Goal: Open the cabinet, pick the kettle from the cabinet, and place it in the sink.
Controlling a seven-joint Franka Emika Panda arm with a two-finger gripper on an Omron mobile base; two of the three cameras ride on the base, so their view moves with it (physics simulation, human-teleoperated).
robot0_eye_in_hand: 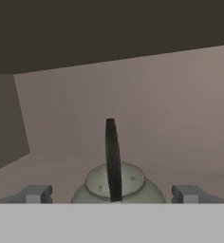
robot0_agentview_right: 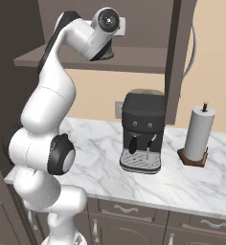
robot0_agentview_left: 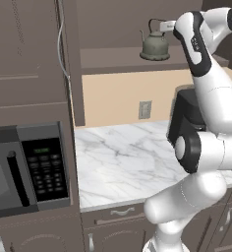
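The cabinet [robot0_agentview_left: 108, 58] stands open, its doors swung out to either side. On its lower shelf sits the grey-green kettle [robot0_agentview_left: 155, 45] with its thin black loop handle upright. My gripper [robot0_agentview_left: 160, 24] reaches in at handle height from the right. In the hand view the kettle [robot0_eye_in_hand: 128, 182] lies close below, its handle edge-on between my two fingertips. The gripper [robot0_eye_in_hand: 112, 193] is open, with the fingers [robot0_eye_in_hand: 38, 193] wide apart on either side of the handle and not touching it. In the right base view my wrist covers most of the kettle [robot0_agentview_right: 107, 51]. The sink is out of view.
A black coffee machine [robot0_agentview_right: 142, 131] stands on the white marble counter [robot0_agentview_left: 118, 157] under the cabinet, with a paper towel roll [robot0_agentview_right: 199, 134] to its right. A microwave [robot0_agentview_left: 24, 170] sits in the tall unit on the left. The open cabinet door [robot0_agentview_right: 179, 57] hangs above the counter.
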